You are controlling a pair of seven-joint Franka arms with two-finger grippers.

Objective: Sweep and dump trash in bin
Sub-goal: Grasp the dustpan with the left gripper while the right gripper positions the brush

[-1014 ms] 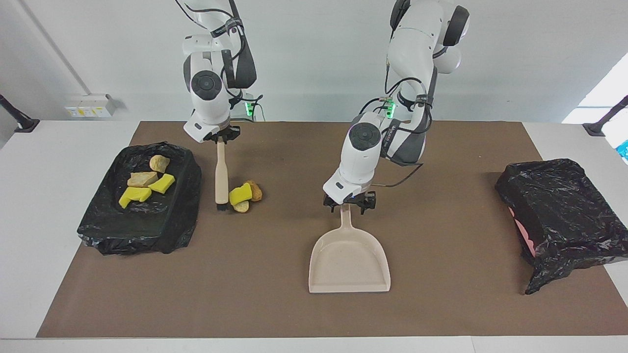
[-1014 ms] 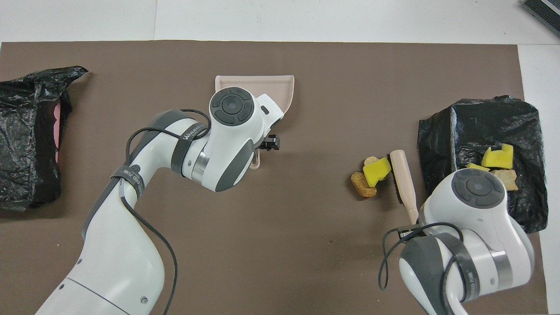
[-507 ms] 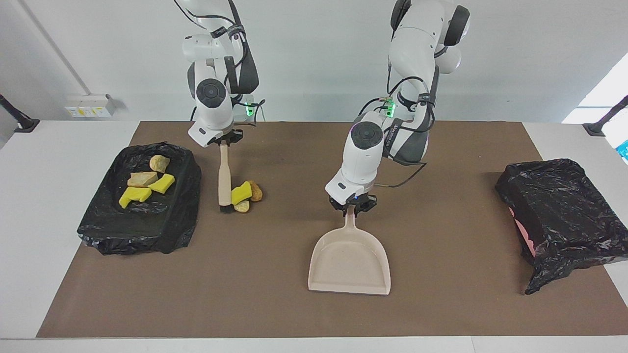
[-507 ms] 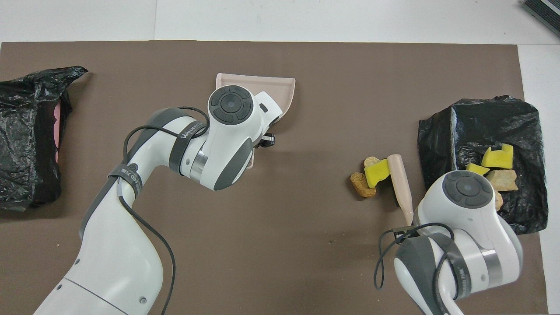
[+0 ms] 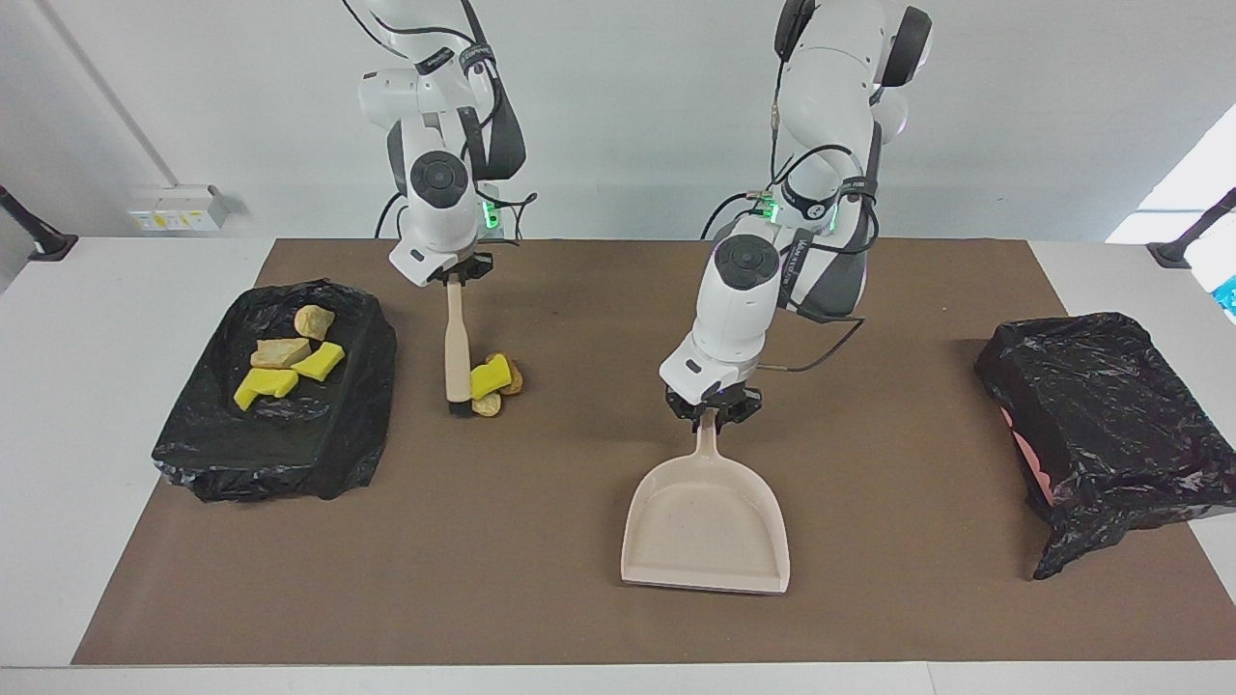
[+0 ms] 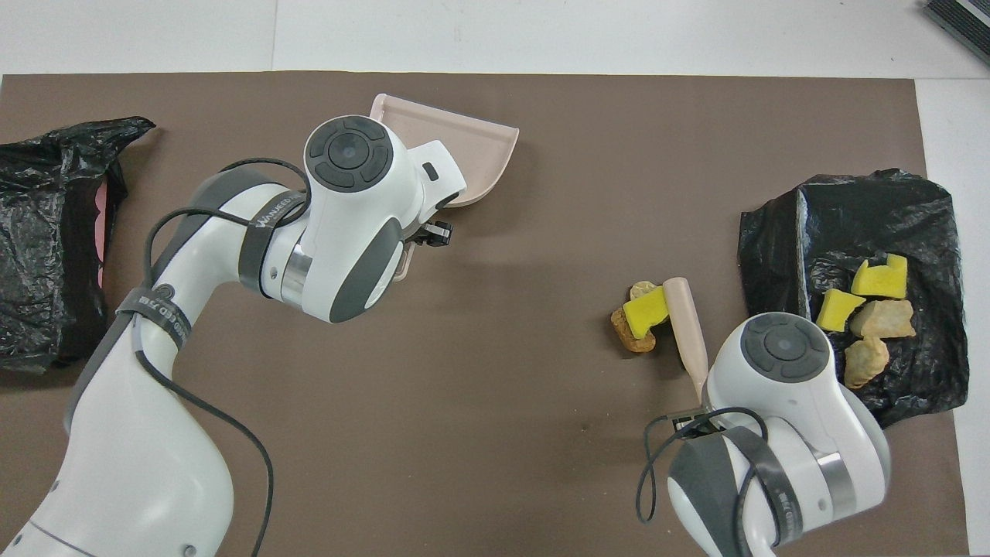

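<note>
My right gripper [image 5: 452, 275] is shut on the handle of the beige brush [image 5: 457, 347], whose bristles stand on the mat. Three trash pieces lie against the brush toward the left arm's end: a yellow sponge [image 5: 491, 376], a brown chunk [image 5: 514, 376] and a tan chunk [image 5: 486, 405]. They also show in the overhead view [image 6: 646, 313]. My left gripper [image 5: 713, 405] is shut on the handle of the beige dustpan [image 5: 705, 526], which is held just above mid-mat with its mouth away from the robots. Several more trash pieces [image 5: 288, 359] lie on a black-bagged tray [image 5: 319, 454].
A black-bagged bin [image 5: 1101, 425] with a pink inside lies at the left arm's end of the brown mat [image 5: 541, 598]. The black-bagged tray is at the right arm's end. In the overhead view the dustpan [image 6: 464, 147] is partly covered by the left arm.
The right gripper has pushed the brush and the three pieces toward the left arm's end. The left gripper has shifted the dustpan toward the left arm's end and turned it slightly.
</note>
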